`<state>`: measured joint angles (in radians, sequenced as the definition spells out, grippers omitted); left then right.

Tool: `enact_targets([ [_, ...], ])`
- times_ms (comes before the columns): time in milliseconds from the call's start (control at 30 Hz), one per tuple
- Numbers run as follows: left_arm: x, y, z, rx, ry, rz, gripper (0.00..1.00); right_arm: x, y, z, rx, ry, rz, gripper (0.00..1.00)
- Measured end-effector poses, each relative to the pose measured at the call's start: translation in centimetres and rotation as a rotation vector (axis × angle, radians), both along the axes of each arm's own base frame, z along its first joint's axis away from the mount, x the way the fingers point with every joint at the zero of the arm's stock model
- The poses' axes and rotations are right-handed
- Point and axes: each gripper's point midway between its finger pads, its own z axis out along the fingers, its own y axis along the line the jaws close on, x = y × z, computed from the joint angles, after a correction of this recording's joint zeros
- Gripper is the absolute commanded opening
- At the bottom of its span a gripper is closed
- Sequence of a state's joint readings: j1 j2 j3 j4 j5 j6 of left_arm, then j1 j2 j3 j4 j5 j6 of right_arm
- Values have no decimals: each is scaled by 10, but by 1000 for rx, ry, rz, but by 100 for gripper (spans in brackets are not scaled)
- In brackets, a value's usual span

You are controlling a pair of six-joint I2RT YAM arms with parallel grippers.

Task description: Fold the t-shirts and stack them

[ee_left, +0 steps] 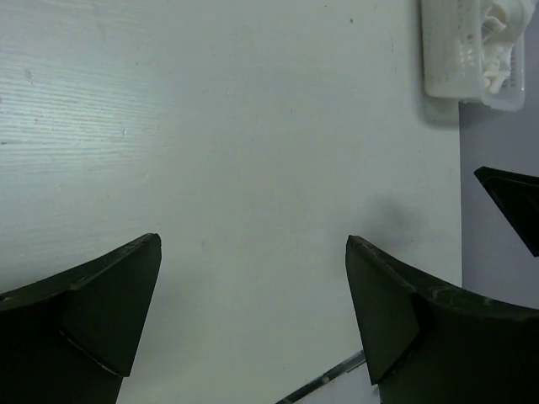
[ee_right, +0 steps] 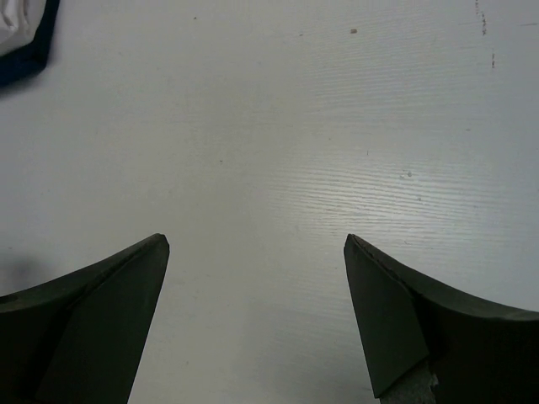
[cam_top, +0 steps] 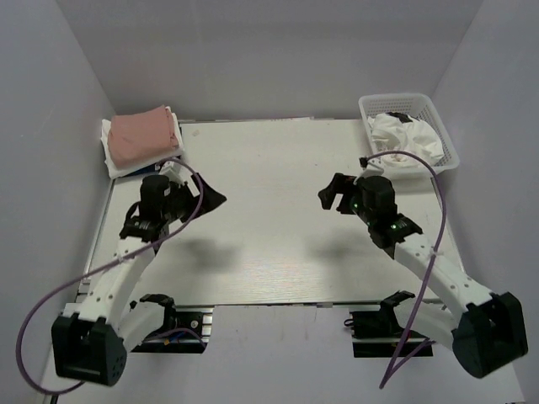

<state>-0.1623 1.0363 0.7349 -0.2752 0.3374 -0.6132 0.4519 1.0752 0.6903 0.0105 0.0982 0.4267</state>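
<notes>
A folded stack of t-shirts lies at the table's far left corner, a dusty-pink t-shirt point(cam_top: 145, 135) on top, a white one point(cam_top: 109, 158) under it. A corner of that stack point(ee_right: 18, 40) shows white over dark blue in the right wrist view. Another white t-shirt point(cam_top: 406, 135) sits crumpled in the mesh basket point(cam_top: 446, 139) at the far right. My left gripper point(cam_top: 199, 187) point(ee_left: 253, 244) hovers open over bare table, just right of the stack. My right gripper point(cam_top: 332, 190) point(ee_right: 255, 240) is open too, over bare table left of the basket. Neither holds anything.
The white basket point(ee_left: 442, 59) stands against the right wall, its corner in the left wrist view, where a dark fingertip of the right gripper point(ee_left: 512, 202) also shows. Grey walls close in the white table point(cam_top: 269, 244) on three sides.
</notes>
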Motion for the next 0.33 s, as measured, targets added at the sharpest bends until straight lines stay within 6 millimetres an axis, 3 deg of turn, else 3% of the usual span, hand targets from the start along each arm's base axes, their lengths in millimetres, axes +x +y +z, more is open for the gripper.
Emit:
enact_targets([
  [67, -19, 2, 9, -12, -33, 7, 100, -9, -4, 2, 40, -21, -20, 90],
  [200, -37, 14, 46, -7, -177, 54, 100, -23, -13, -14, 63, -11, -51, 90],
  [267, -40, 18, 54, 1, -209, 74, 100, -26, -15, -19, 63, -3, -58, 90],
  [333, -39, 20, 48, 14, -190, 80, 100, -26, -15, -18, 62, -6, -57, 90],
])
